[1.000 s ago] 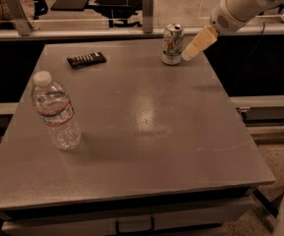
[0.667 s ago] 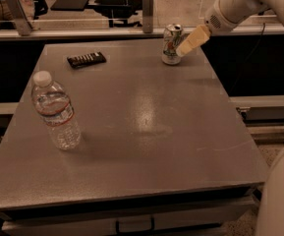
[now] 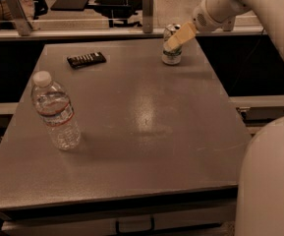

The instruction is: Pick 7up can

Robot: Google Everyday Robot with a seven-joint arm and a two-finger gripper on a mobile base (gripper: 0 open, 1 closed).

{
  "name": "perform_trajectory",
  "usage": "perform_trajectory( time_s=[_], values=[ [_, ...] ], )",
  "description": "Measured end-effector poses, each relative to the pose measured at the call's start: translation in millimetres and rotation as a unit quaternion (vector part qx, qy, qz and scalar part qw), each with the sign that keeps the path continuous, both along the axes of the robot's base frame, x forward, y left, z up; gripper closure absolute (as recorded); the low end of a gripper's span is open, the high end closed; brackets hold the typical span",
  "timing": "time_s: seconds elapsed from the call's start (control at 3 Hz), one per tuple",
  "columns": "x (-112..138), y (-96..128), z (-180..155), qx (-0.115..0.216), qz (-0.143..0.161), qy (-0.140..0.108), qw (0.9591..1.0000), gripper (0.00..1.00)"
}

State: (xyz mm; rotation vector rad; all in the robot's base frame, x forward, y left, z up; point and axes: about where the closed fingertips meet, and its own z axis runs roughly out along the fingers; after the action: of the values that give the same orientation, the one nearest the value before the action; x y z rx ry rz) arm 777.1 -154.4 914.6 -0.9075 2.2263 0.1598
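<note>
The 7up can (image 3: 171, 54) stands upright near the far right edge of the grey table (image 3: 131, 117). It is whitish-silver with a silver top and faint green markings. My gripper (image 3: 176, 40) reaches in from the upper right on the white arm (image 3: 240, 4). Its tan finger (image 3: 180, 36) lies across the can's upper right side, in front of it.
A clear water bottle (image 3: 56, 111) with a white cap stands at the table's left. A flat black bar-shaped object (image 3: 86, 59) lies at the far left. A rail with metal posts (image 3: 148, 4) runs behind the table. The robot's white body (image 3: 271, 181) fills the lower right.
The gripper has moved left and down toward the can, from beside its right side to overlapping its top. The can, bottle and black object have not moved.
</note>
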Motion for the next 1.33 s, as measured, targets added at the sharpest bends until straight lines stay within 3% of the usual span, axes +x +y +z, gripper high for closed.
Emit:
perform_trajectory(
  time_s=[0.33,0.67,1.0,1.33],
  values=[
    [7.8,18.3,-1.5,0.012,0.012,0.002,0.9999,0.00],
    [10.8,31.5,-4.5,0.022,0.025,0.009,0.9994,0.15],
    [12.3,37.2,-10.3,0.033,0.031,0.020,0.9988,0.46],
    [10.2,39.1,-9.4,0.038,0.038,0.025,0.9982,0.69]
  ],
)
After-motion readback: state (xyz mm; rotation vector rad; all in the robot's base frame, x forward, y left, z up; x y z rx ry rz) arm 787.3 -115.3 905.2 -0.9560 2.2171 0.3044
